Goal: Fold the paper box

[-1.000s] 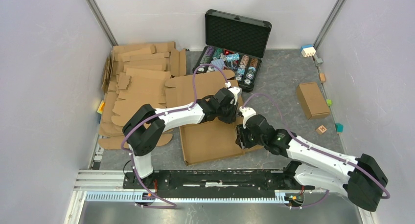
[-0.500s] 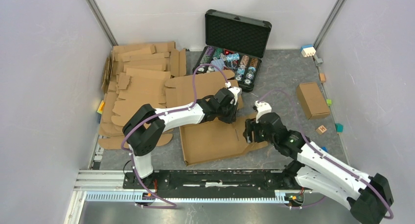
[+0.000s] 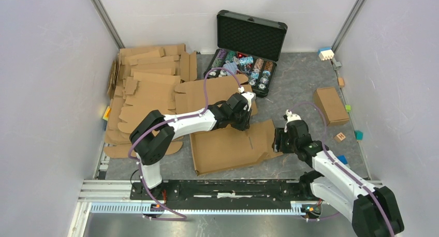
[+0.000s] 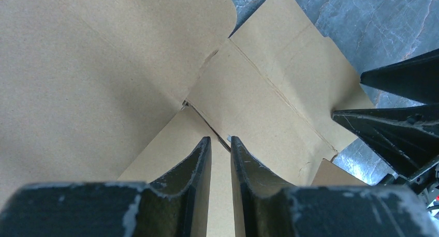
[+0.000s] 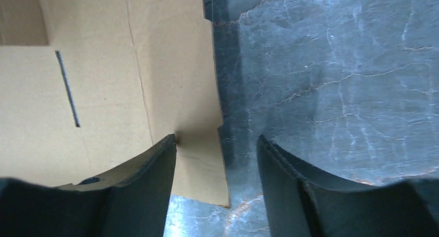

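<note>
The paper box [image 3: 222, 149] is a brown die-cut cardboard sheet lying mid-table, its right flap [image 3: 265, 136] spread out flat. My left gripper [image 3: 245, 124] points down at its far edge. In the left wrist view its tips [image 4: 220, 139] rest by a crease where flaps meet on the paper box [image 4: 259, 92], the jaws only a narrow gap apart with nothing between. My right gripper [image 3: 277, 143] hovers open over the sheet's right edge. In the right wrist view that gripper [image 5: 216, 138] has one finger over the paper box [image 5: 103, 82] and the other over bare table.
An open black case [image 3: 251, 38] of chips stands at the back. A pile of flat cardboard sheets [image 3: 145, 87] fills the left. A small brown box [image 3: 330, 105] and coloured blocks [image 3: 340, 137] lie at the right, near the wall.
My right gripper opened, let go of the sheet's right flap and drew back to the right; that flap now lies flat. The left arm has not moved.
</note>
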{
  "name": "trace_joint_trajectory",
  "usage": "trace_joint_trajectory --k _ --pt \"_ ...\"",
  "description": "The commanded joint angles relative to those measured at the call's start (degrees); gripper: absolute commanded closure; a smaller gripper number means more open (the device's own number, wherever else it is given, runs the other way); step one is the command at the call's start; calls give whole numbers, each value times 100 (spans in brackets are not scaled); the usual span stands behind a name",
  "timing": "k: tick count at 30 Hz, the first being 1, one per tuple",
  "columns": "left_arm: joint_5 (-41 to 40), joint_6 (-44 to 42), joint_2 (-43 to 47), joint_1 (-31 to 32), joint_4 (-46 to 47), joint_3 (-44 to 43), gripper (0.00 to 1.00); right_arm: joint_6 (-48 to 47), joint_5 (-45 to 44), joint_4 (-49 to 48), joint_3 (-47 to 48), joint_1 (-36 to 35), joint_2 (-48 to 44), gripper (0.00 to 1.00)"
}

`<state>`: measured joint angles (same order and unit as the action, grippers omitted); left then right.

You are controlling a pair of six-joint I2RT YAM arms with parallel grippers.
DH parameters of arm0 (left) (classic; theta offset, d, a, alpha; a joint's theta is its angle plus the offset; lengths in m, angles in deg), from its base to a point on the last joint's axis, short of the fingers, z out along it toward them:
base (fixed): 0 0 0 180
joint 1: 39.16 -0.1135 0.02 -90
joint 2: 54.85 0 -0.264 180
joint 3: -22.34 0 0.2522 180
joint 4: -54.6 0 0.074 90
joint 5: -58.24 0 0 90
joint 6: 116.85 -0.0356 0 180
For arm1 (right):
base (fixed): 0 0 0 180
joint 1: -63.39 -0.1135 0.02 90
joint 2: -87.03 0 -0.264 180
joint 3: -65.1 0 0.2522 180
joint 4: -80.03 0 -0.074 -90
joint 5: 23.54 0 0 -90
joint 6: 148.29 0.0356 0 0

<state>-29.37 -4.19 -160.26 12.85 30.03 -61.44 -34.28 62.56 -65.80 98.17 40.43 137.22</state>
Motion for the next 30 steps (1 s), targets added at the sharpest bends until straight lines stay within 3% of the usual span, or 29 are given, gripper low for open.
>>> trace_joint_trajectory --k 1,6,9,15,18,30 --pt "-155 -95 -121 15 -308 -74 74 -53 1372 -525 -11 235 -47 44" --pt "-149 -95 -116 19 -325 -82 74 -94 1976 -453 169 239 -203 78" --pt "-148 -95 -145 20 -323 -82 74 -202 2089 -271 310 241 -282 89" --pt "-95 -87 -216 28 -325 -116 74 -214 2447 -229 515 241 -416 90" --pt "-91 -78 -230 29 -325 -124 74 -128 2599 -286 619 234 -425 100" --pt "-11 -58 -231 49 -321 -135 74 127 3159 -617 985 235 -281 100"
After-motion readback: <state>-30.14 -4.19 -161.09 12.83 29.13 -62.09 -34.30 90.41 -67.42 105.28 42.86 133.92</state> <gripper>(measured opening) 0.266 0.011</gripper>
